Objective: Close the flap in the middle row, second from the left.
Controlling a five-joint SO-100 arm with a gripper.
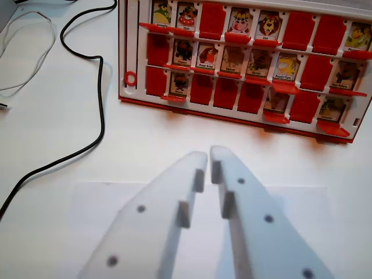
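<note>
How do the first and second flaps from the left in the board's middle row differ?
The first flap shows only plain red; the second flap shows a character picture with a small caption below it. The first looks folded shut, with no picture exposed; the second is open, with its picture in view. Both sit in the same row of the red and white board, and both are apart from the white hand.

The white claw [209, 157] reaches in from the near edge of the wrist view, pointing toward the far side. Its two fingers [174, 203] lie nearly together, tips almost touching, only a thin slit between them, gripping nothing.
</note>
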